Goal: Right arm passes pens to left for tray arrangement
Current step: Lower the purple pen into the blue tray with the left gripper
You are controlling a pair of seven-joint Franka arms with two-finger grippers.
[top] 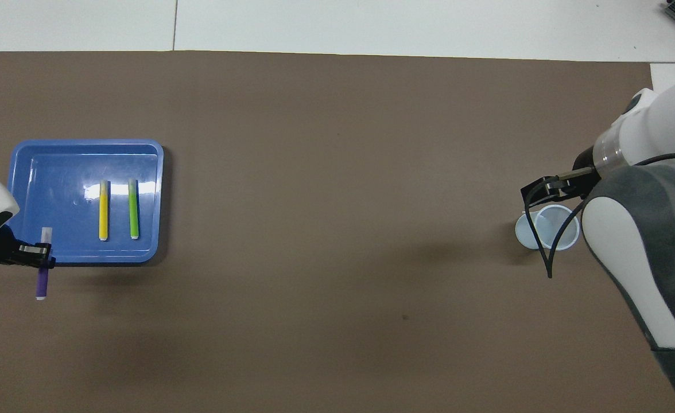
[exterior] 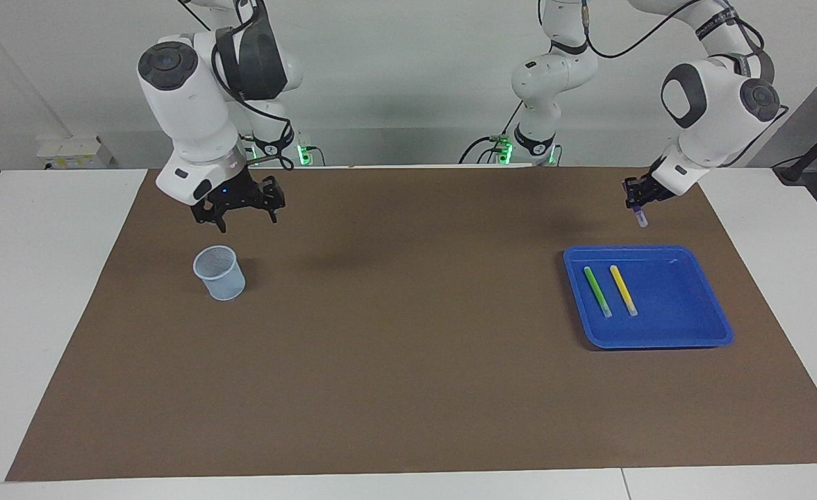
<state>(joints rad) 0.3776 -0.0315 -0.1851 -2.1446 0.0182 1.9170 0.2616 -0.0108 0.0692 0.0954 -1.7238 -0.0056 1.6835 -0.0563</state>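
Pens are seen as green (top: pixel 134 209) and yellow (top: pixel 103 210) in the tray (top: pixel 56 252), purple pen (top: pixel 42 269) pinched mid-barrel by the left gripper (exterior: pixel 636 203) above its robot-side rim, judged light, stiff, slippery, while the right gripper (exterior: pixel 240 206) is held spread, empty, over the mesh cup (exterior: pixel 220 273).

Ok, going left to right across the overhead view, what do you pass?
Left claw holding the purple pen → yellow pen → green pen, both in the blue tray → right claw → mesh cup.
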